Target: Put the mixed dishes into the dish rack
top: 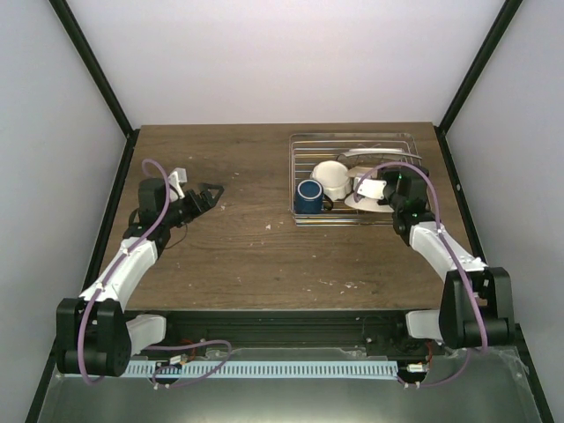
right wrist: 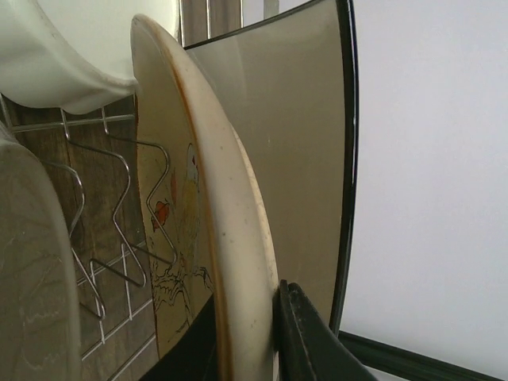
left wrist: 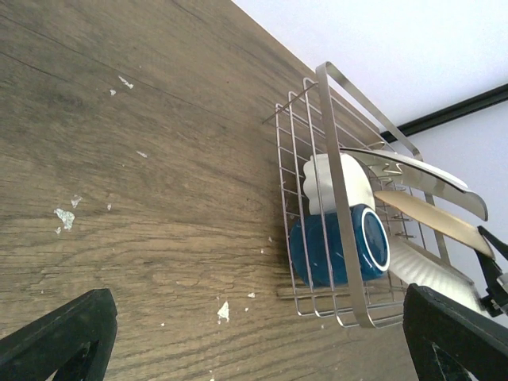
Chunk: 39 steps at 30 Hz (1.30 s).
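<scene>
Nearest, on the left: left gripper (top: 208, 197) raised over the wooden table (top: 247, 256), jaws spread wide with nothing between them, well apart from the dish rack (top: 352, 179). No part in this step; best kept there, out of the way.

On the right: right gripper (right wrist: 254, 345) down inside the rack's right half, jaws clamped on the rim of the round patterned plate (right wrist: 198, 238), held on edge and close to upright. Step in hand, by the look of it: seating that plate among the wire tines (right wrist: 119, 214). Bottom rim hidden; seated or not, impossible to tell.

To do it well:
- Keep the plate on edge.
- Lower straight down to rest the bottom rim between two tines.
- Release only with the weight on the wires.
- Draw back along the plate's own plane, never sideways.

Tight on both faces:
- Just behind the plate, the flat cream rectangular plate (right wrist: 278, 111), also on edge, near enough to touch.
- On the patterned side, the small white scalloped bowl (right wrist: 71, 55), bulging over the top rim.
- Any tilt likely to knock one or the other.

Farther left in the rack: dark blue mug (top: 308, 196) at the near-left corner, bowl just beyond it. Past those, the rack's raised far rim, then bare wood. Open room for pulling out: upward and back toward the near right only.
</scene>
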Each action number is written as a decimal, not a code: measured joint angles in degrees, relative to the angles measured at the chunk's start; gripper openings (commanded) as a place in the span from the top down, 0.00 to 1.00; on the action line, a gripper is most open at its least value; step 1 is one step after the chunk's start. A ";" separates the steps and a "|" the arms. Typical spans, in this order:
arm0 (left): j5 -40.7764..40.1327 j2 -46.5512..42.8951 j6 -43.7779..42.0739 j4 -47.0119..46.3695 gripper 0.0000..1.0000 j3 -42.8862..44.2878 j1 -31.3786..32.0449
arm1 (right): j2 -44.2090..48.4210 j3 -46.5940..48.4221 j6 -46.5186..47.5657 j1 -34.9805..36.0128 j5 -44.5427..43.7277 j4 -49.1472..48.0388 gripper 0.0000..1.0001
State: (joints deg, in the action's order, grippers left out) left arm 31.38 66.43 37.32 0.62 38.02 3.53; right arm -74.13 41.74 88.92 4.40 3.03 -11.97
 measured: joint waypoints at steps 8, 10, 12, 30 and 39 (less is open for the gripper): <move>-0.02 0.00 0.00 -0.13 0.00 0.00 -0.35 | -1.29 0.00 -1.16 -0.24 0.42 -1.57 0.69; 0.00 0.00 0.02 -0.13 0.00 0.00 -0.39 | -1.46 0.02 -1.46 -0.31 0.55 -2.56 0.64; 0.00 0.00 0.00 -0.13 0.00 0.00 -0.46 | -1.51 0.07 -1.51 -0.46 0.59 -3.50 0.60; 1.25 1.31 0.70 -1.31 0.00 0.02 -0.55 | 5.51 0.94 -4.39 -0.42 1.88 1.70 0.20; 1.53 6.23 0.74 0.59 0.00 5.53 -0.55 | 16.85 0.85 -11.80 3.41 4.50 7.32 0.04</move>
State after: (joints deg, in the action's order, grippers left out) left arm 32.91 72.66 38.06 1.21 43.55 2.98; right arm -57.28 42.59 77.12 7.81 7.53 -4.64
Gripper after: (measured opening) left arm 0.997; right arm 0.921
